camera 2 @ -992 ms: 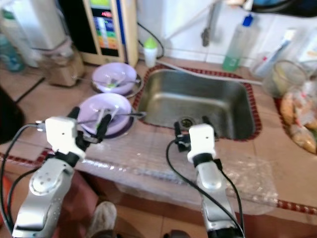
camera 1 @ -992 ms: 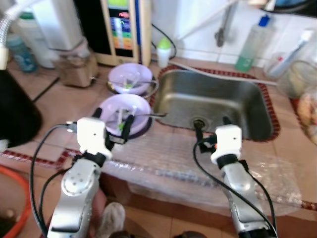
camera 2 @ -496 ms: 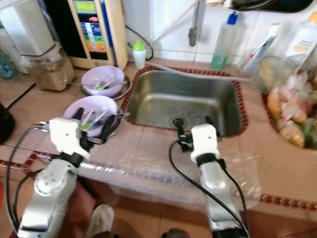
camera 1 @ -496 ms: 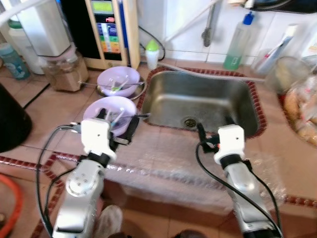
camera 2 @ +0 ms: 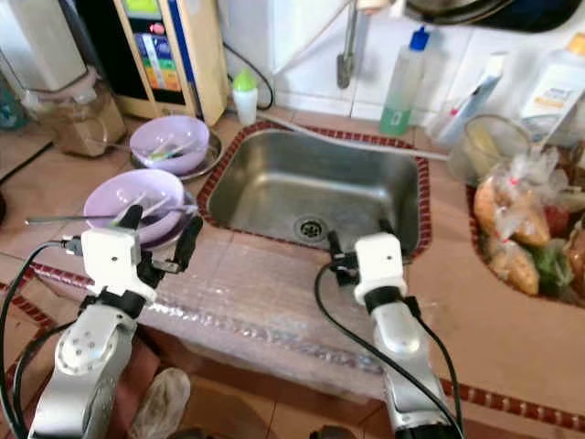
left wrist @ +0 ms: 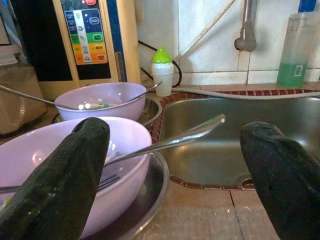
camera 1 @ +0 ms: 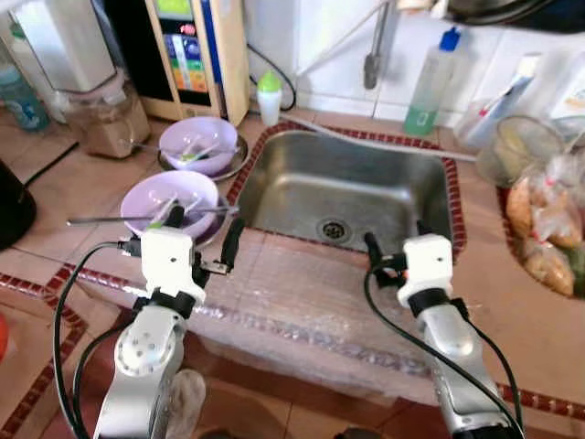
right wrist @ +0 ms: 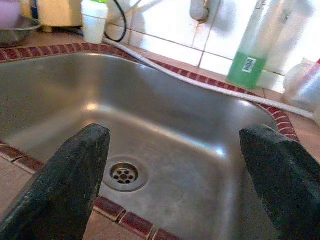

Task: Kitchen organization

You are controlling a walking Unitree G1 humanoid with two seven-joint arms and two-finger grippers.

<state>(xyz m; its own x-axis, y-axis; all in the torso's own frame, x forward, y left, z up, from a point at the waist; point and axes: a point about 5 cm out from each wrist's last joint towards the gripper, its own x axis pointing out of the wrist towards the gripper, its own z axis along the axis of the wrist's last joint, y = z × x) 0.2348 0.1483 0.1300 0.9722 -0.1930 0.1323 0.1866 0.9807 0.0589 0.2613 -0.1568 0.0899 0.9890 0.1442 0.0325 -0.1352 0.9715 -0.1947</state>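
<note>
While both grippers stand apart and empty, the near purple bowl (camera 1: 170,197) lies at eleven o'clock of the left gripper (camera 1: 201,240) (nearer arm), its spoon (left wrist: 165,141) handle pointing toward the sink (camera 1: 274,155)

The 2 head views looked down and forward from above the counter, taking in the steel sink (camera 1: 352,197), both arms and the tiled wall behind; the right eye sat slightly to the side, so the scene shifted across. The left wrist camera sat low and close, facing the near purple bowl (left wrist: 55,160) and the sink's edge. The right wrist camera looked low into the sink at its drain (right wrist: 123,174). All 4 views shared the sink.
</note>
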